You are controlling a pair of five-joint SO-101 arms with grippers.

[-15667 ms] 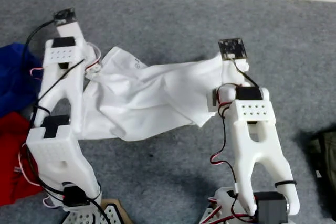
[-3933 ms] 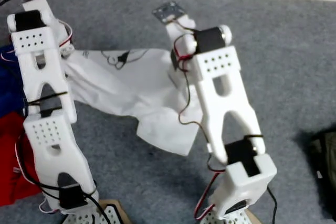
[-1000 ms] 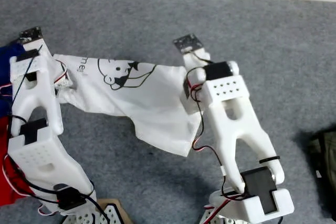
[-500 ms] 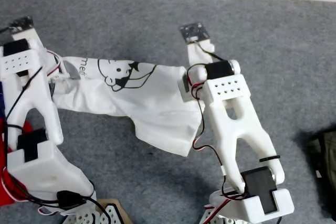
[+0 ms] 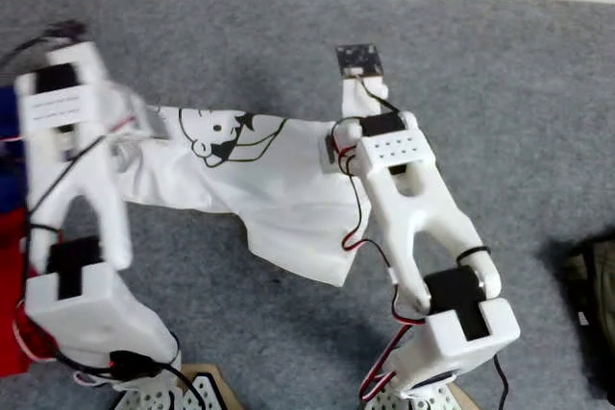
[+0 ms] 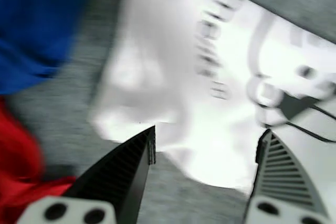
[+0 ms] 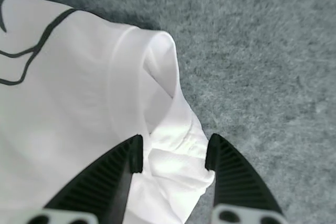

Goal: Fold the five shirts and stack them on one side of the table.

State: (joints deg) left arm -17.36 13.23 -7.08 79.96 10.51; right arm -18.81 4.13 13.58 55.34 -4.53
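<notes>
**One white shirt lies spread between two claws on a grey counter**

At the near edge of the counter (image 5: 500, 93) stand two white arms, the left arm (image 5: 72, 189) and the right arm (image 5: 413, 199), side by side and reaching away over the cloth. Between them lies a single white shirt (image 5: 259, 180), opened flat. One loose flap points back toward the arm bases, and a black cartoon print (image 5: 226, 136) faces up on the far part.

A red shirt (image 6: 21, 150) is heaped at the near left, beside the left arm. A dark olive bundle (image 5: 594, 285) sits alone at the right edge, well apart from the rest.

Farther out, the left claw (image 6: 207, 132) hangs over the shirt's left end. Its fingers are spread wide, with nothing caught between them. Below the gap are white cloth and a strip of bare counter.

The right claw (image 7: 175, 139) is at the shirt's right end, spread about half as far. It straddles a bunched fold of the hem, and the cloth fills the gap from one finger to the other. Whether the fingers press on the fold cannot be told.

A blue shirt (image 6: 37, 19) lies beyond the red one, just beside the white shirt's left end.

In all there are two arms, two claws, three shirts in white, red and blue, and one olive bundle.
</notes>
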